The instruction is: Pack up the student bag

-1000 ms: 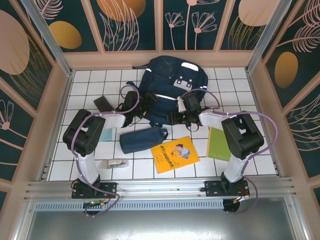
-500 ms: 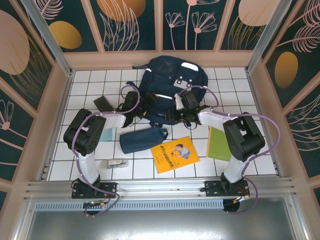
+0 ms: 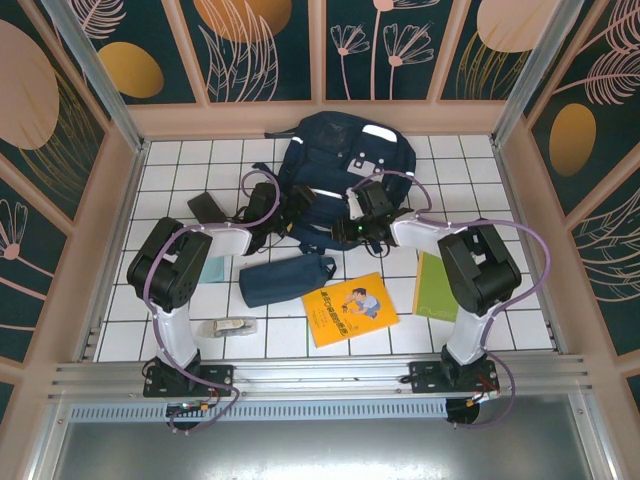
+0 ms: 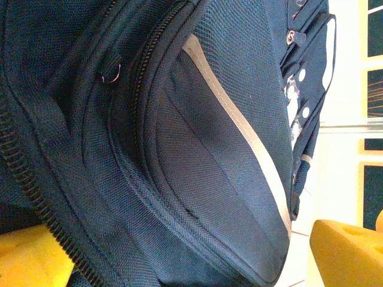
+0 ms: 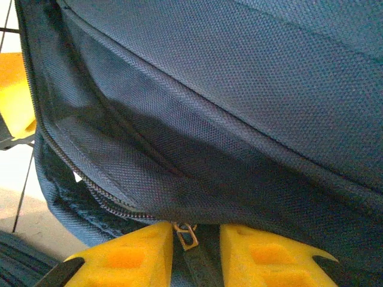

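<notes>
left pincer (image 4: 188, 254): apart at student bag (image 3: 345, 160) | right pincer (image 5: 196, 239): narrow around zipper pull (image 5: 185, 233), grip unclear | yellow book (image 3: 350, 308): title unreadable

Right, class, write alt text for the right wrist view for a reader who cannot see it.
A metal zipper pull sits between the right gripper's yellow fingers at the bottom edge. Above them is the navy student bag, its zipper track curving down the left side.

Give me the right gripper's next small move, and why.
Probably close the right gripper firmly on the zipper pull. The pull sits between the yellow fingers, whether they pinch it yet is unclear, and the student bag looks unzipped there.
</notes>
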Robot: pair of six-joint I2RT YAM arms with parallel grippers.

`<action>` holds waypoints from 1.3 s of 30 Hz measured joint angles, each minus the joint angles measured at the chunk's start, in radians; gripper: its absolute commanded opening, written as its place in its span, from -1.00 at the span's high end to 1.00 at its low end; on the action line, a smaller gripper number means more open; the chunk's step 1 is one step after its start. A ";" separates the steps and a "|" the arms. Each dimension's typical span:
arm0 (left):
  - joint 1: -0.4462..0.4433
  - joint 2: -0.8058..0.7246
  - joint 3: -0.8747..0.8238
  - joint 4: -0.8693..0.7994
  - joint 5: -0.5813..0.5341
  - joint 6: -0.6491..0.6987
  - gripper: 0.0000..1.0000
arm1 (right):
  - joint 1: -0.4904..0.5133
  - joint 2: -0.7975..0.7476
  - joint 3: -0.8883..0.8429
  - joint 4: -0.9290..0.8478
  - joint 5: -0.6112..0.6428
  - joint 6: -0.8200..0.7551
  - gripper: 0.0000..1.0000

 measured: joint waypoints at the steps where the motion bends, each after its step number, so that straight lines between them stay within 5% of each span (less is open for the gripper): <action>1: 0.000 0.000 0.000 0.000 0.000 0.000 -0.98 | 0.002 0.005 0.005 -0.005 0.005 -0.004 0.43; 8: 0.008 0.000 0.001 -0.001 0.000 0.008 -0.97 | 0.024 0.050 0.065 -0.066 0.052 -0.051 0.39; 13: 0.022 0.000 0.002 -0.002 0.001 0.019 -0.98 | 0.031 0.074 0.085 -0.073 0.069 -0.077 1.00; 27: 0.066 0.132 0.196 -0.092 -0.016 0.053 -0.98 | -0.051 -0.011 0.058 -0.071 -0.159 0.002 1.00; 39: 0.084 0.231 0.344 -0.135 -0.056 0.081 -0.98 | -0.084 -0.074 -0.065 -0.053 -0.162 0.042 1.00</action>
